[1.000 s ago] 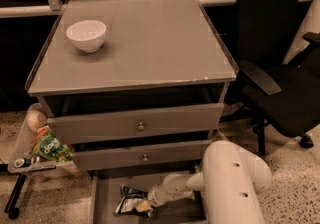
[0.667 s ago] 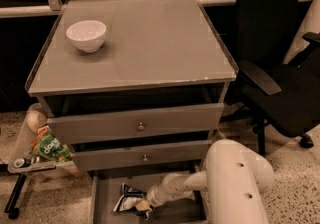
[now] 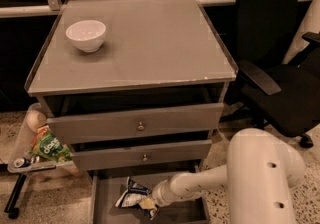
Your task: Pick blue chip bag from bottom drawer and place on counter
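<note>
Things have shifted since a moment ago: gripper [image 3: 151, 204] is rising from low in the bottom drawer [image 3: 106, 212], pressed against the blue chip bag [image 3: 129, 197]; whether it's clamped can't be told.

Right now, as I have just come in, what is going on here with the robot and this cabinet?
The robot's arm reaches down into the open bottom drawer. Its gripper is at the blue chip bag, but whether it's clamped on it can't be told. The bag is not yet on the counter, where a white bowl stands. A green snack bag sits to the left of the cabinet.
</note>
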You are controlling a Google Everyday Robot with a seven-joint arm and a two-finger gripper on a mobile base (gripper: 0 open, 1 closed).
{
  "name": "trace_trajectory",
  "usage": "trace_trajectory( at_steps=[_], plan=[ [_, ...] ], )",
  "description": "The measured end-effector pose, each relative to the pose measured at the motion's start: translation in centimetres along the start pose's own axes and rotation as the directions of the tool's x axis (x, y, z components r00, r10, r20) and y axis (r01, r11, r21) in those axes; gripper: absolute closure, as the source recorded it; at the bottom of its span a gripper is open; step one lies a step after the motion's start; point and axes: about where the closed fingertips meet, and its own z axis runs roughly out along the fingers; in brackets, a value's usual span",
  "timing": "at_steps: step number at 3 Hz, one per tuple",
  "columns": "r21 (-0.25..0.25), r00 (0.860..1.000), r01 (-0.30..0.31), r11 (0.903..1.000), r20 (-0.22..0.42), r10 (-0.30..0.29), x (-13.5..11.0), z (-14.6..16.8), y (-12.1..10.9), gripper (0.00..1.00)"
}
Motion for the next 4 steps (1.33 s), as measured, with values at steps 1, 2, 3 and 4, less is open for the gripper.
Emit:
trace_trajectory(
  at_steps=[1,2,3,4],
  plan=[
    [0.114,0.998,-0.062,0.9915,0.003,0.062,-1.4,-5.7,-0.6,1.0],
    [0.149,0.999,-0.039,0.988,0.014,0.037,-2.3,-8.5,0.0,1.0],
    [0.148,0.999,-0.038,0.9883,0.012,0.037,-2.3,-8.5,0.1,1.0],
    [0.146,0.999,-0.047,0.9882,0.015,0.045,-2.1,-11.8,1.2,1.0]
  ],
)
